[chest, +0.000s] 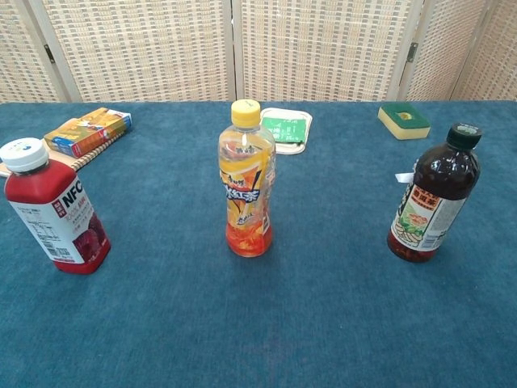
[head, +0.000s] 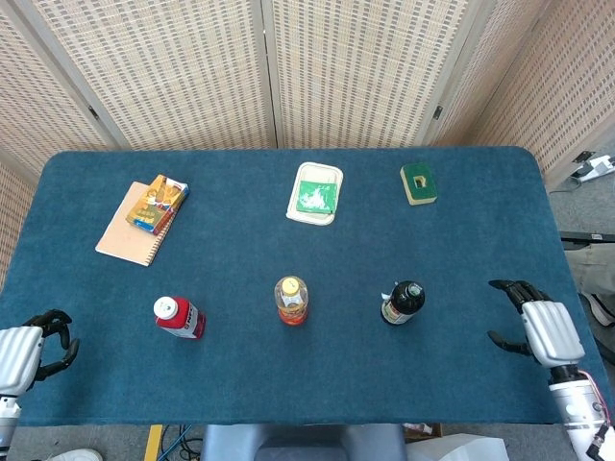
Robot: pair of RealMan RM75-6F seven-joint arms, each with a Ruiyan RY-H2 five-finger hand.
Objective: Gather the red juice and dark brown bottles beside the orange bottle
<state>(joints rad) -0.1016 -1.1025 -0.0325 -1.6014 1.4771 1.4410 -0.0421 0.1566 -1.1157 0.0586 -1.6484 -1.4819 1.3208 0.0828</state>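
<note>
Right hand [head: 545,329] at worktop's [head: 288,384] right edge, fingers spread, holding nothing; left hand [head: 29,348] at left edge, fingers curled, empty. Orange bottle [chest: 245,179]: upright, centre front, yellow cap, orange drink inside. Red juice bottle [chest: 53,208]: upright, well left of it, white cap, red contents. Dark brown bottle [chest: 433,195]: upright, well right, black cap, dark liquid, pale label.
</note>
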